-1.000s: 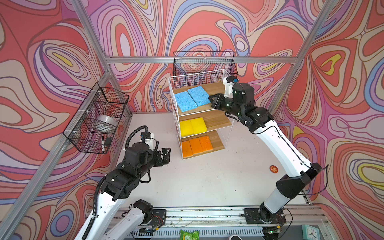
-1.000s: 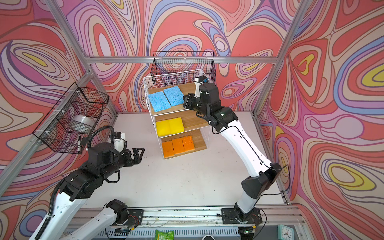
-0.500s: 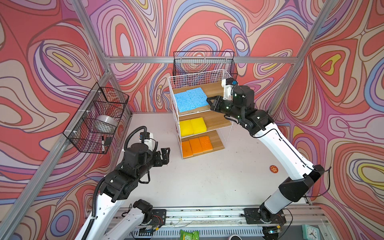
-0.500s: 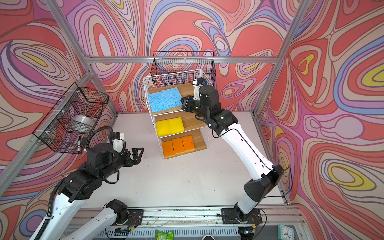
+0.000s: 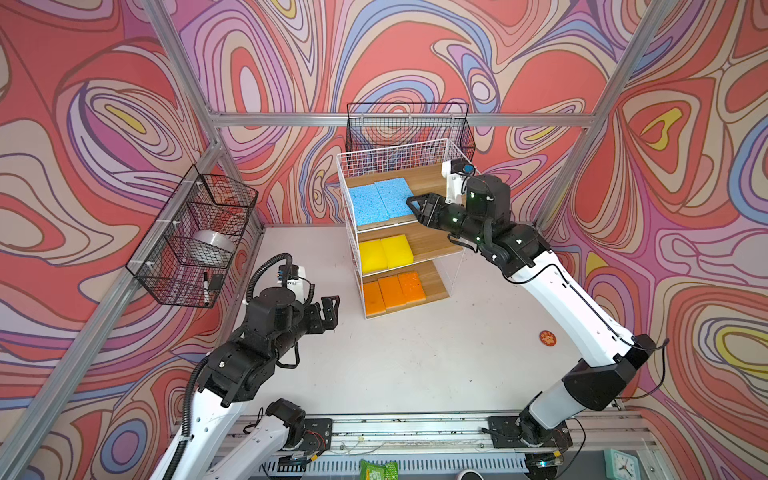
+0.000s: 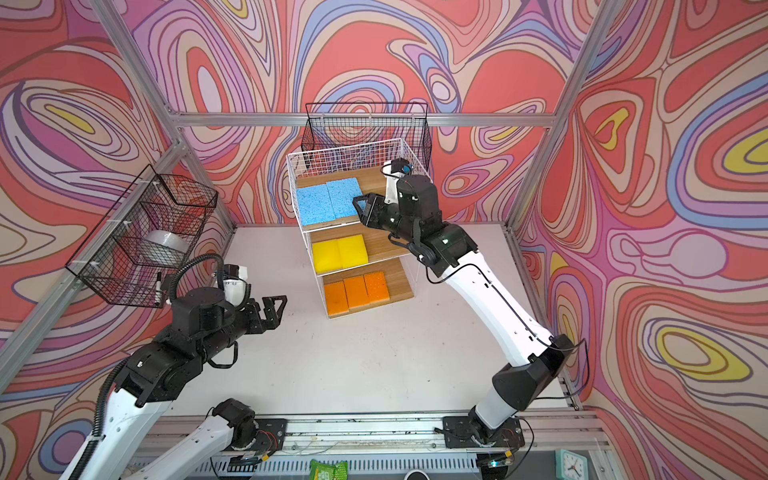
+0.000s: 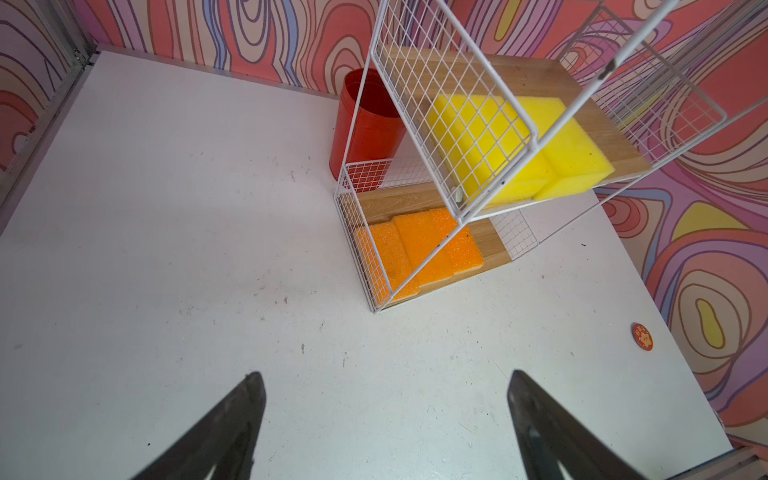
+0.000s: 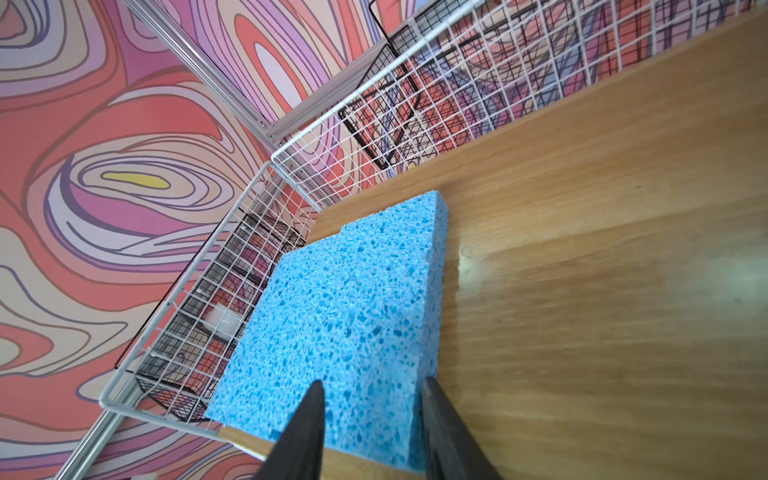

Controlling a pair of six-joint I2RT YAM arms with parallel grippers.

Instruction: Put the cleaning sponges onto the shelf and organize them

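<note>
The shelf [image 5: 432,178] is a white wire rack with three wooden boards. Two blue sponges [image 5: 368,205] [image 6: 343,197] lie side by side on the top board. Two yellow sponges [image 5: 386,253] sit on the middle board and three orange ones [image 5: 390,292] on the bottom board. My right gripper [image 5: 415,208] [image 8: 372,381] is open, low over the near right corner of the right blue sponge [image 8: 349,299], gripping nothing. My left gripper [image 5: 330,313] [image 7: 384,374] hangs open and empty above the bare table, left of the shelf.
A red cup [image 7: 365,129] stands on the table behind the shelf. Black wire baskets hang on the left wall [image 5: 195,241] and the back wall [image 5: 409,124]. A small red disc [image 5: 548,338] lies on the table at the right.
My right gripper slid the right blue sponge square against the left one, then drew back a little, and its jaws have parted. The left arm has barely moved.
</note>
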